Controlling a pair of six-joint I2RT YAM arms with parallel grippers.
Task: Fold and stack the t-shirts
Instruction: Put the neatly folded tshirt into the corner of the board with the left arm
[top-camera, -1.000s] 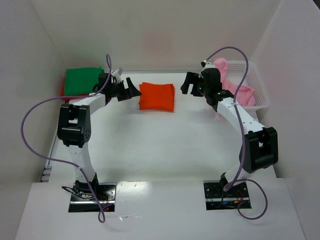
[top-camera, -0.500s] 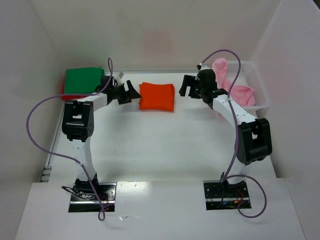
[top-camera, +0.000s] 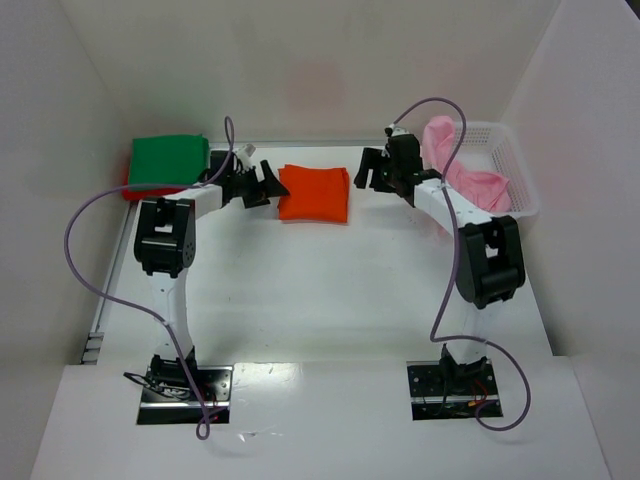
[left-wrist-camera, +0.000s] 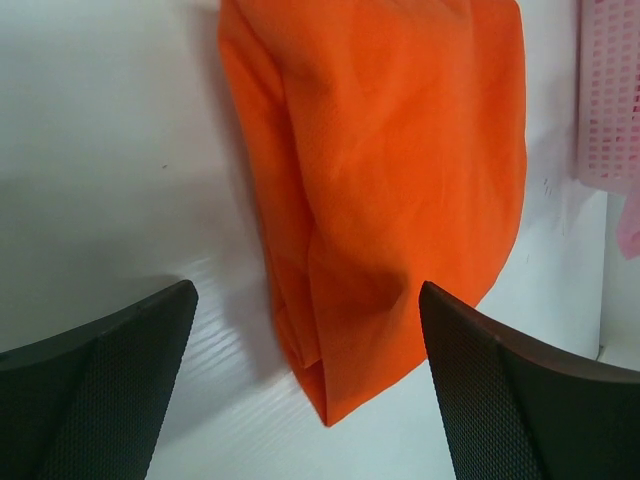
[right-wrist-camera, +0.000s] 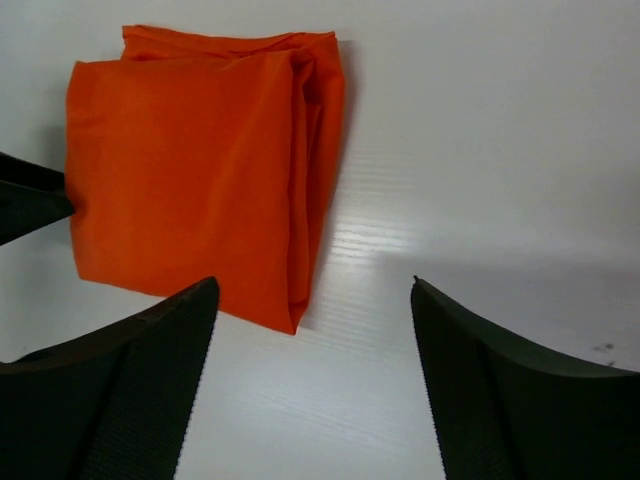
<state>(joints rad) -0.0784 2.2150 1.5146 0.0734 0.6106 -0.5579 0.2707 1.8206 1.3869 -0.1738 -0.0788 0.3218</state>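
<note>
A folded bright orange t-shirt (top-camera: 314, 193) lies flat on the white table at the back middle. My left gripper (top-camera: 270, 184) is open at its left edge; in the left wrist view the shirt (left-wrist-camera: 390, 180) lies between and ahead of the wide-open fingers (left-wrist-camera: 100, 390). My right gripper (top-camera: 366, 171) is open just right of the shirt; its wrist view shows the shirt (right-wrist-camera: 190, 160) ahead and left, with nothing between the fingers (right-wrist-camera: 110, 390). A folded green t-shirt (top-camera: 166, 160) lies on a red one (top-camera: 128, 187) at the back left. A pale pink t-shirt (top-camera: 472, 178) hangs out of the basket.
A white plastic lattice basket (top-camera: 515, 170) stands at the back right against the right wall. White walls close the table at the back and on both sides. Purple cables loop off both arms.
Both arms have moved lower. The left gripper moved right up to the orange shirt's left edge. The right gripper shifted slightly left and down. The shirts have not moved.
</note>
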